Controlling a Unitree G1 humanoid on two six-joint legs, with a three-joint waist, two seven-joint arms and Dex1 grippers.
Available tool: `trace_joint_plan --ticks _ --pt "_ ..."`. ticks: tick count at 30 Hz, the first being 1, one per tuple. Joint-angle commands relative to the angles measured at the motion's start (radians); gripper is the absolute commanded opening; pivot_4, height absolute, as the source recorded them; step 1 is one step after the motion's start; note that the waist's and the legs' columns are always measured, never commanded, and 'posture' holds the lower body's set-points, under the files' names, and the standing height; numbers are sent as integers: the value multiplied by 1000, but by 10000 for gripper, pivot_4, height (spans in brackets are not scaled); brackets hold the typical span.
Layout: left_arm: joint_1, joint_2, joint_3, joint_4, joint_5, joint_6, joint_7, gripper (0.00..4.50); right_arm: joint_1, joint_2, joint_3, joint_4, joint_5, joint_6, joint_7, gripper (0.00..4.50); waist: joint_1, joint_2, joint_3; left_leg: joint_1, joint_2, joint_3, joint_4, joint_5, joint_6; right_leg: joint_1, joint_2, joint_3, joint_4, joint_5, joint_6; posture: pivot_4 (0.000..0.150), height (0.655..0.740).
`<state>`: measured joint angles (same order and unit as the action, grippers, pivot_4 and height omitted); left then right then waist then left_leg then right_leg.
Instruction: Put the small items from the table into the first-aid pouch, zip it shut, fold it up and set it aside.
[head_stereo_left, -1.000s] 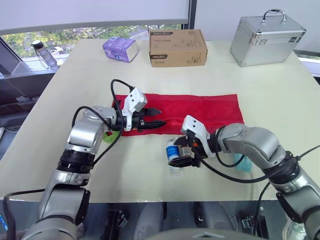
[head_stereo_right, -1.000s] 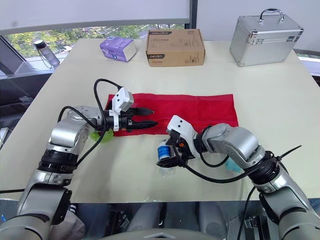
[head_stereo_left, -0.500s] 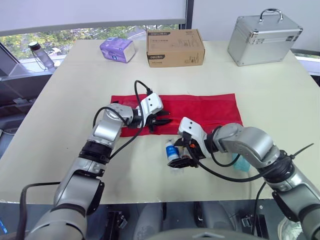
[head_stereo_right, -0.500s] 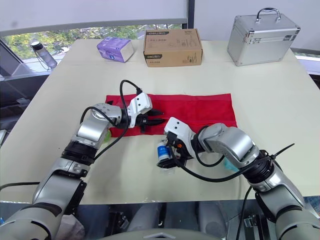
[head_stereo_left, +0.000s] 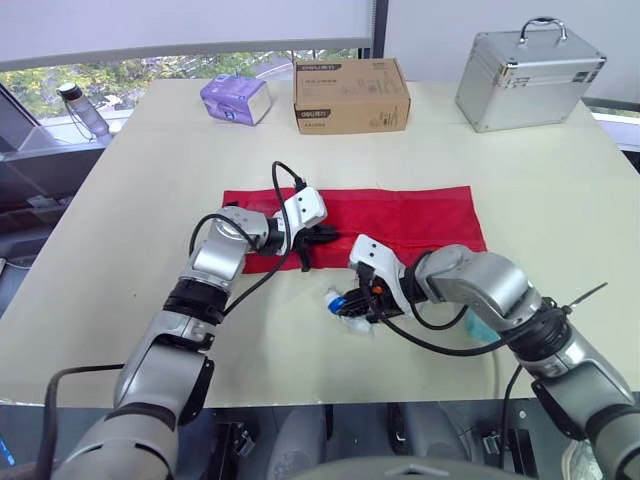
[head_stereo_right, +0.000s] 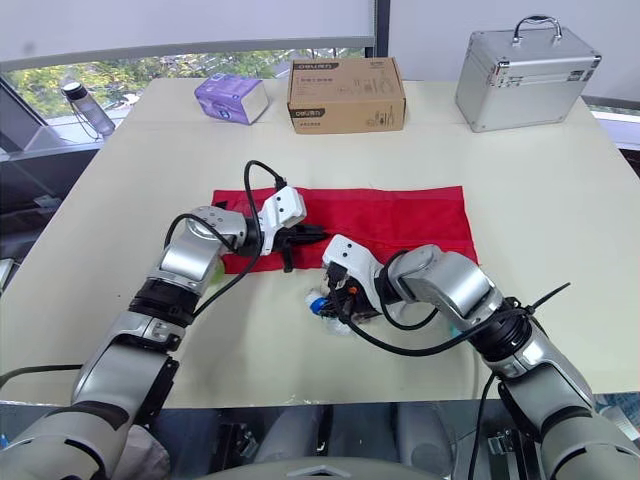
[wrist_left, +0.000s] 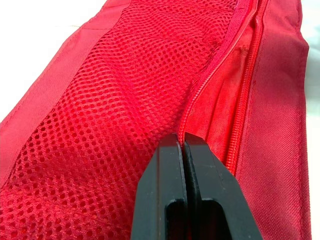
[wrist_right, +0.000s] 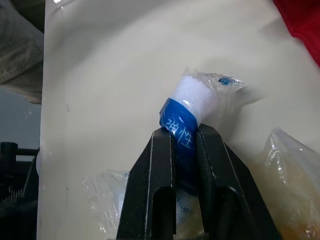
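Observation:
The red first-aid pouch (head_stereo_left: 410, 212) lies flat and unfolded in the middle of the table, its mesh pocket and zipper (wrist_left: 220, 70) close up in the left wrist view. My left gripper (head_stereo_left: 325, 236) rests on the pouch's near left part, shut on the zipper edge of the mesh (wrist_left: 182, 142). In front of the pouch, my right gripper (head_stereo_left: 346, 300) is shut on a blue-and-white bandage roll (wrist_right: 192, 107) in clear wrap, low over the tabletop. A clear packet (wrist_right: 107, 200) and a yellowish packet (wrist_right: 287, 175) lie beside it.
A cardboard box (head_stereo_left: 351, 95), a purple tissue pack (head_stereo_left: 238, 98) and a metal case (head_stereo_left: 528, 72) stand along the far edge. A water bottle (head_stereo_left: 78, 108) is beyond the far left corner. A teal item (head_stereo_left: 482, 328) lies by my right forearm.
My left gripper moved right onto the pouch and shut on its zipper edge. My right gripper closed on the bandage roll. The camera also shifted a little.

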<state>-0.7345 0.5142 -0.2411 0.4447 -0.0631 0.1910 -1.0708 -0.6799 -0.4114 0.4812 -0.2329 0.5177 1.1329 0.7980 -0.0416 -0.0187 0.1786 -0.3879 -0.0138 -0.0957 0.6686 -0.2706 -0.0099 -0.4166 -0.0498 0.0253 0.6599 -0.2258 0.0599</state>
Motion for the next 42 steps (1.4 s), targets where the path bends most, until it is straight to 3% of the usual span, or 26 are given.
trace_joint_plan --ticks 1,6,11,23,42 --pt "-2 -5 25 -24 -12 4 4 0 4 -7 -151 -95 78 39 -7 141 1 0 0 -1 0 0 0 0 0 -1 0 0 0 0 0 1500 7400" --pt "7 -27 46 -42 -46 72 10 0 53 -20 -386 -170 177 145 -77 141 4 0 0 -2 0 -1 0 0 0 -1 0 -1 0 0 0 1500 7400" --pt "5 -50 61 -58 -72 139 10 0 65 10 -505 -152 191 197 -186 141 4 0 0 -3 0 -2 0 0 0 -2 0 -2 0 0 0 1500 7400" --pt "-6 -96 105 -122 -136 276 38 0 70 68 -386 -31 111 121 -263 141 0 0 0 -3 0 -2 0 0 0 -2 0 -2 0 0 0 1500 7400" --pt "50 -40 112 -253 -198 322 -13 0 -102 249 -303 472 -112 -208 -253 141 -3 1 0 -5 0 1 0 0 -1 -7 0 1 2 0 0 1500 7400"
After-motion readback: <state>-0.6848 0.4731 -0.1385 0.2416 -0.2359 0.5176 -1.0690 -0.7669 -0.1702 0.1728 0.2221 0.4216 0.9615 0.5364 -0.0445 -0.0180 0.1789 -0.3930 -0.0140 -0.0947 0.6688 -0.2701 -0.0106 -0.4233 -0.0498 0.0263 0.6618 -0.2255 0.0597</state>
